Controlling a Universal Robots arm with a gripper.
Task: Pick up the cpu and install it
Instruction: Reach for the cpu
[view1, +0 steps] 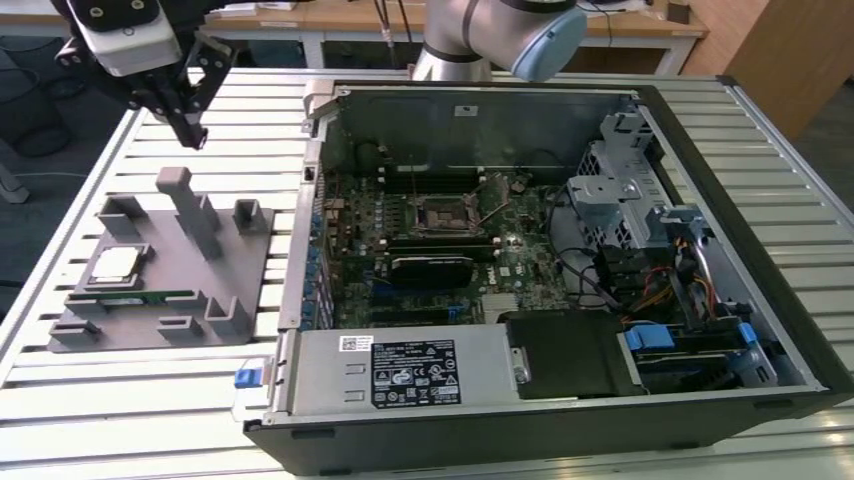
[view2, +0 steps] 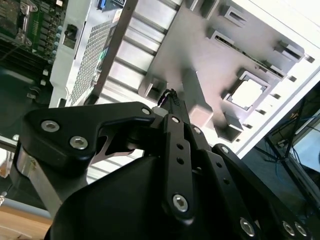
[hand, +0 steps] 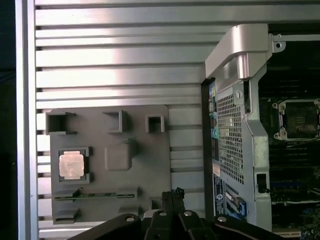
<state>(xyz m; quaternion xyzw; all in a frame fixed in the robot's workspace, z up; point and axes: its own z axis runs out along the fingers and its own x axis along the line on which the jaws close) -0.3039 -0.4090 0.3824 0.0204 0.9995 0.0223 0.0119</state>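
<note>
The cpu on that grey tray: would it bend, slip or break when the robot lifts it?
The cpu looks like a flat, metal-topped square, so it is probably stiff and light. Its shiny top may be slippery to pinch. It sits inside a raised frame on the grey holder, so a sideways push likely won't slide it.

Silver cpu (view1: 114, 264), grey tray (view1: 167, 272)
</note>
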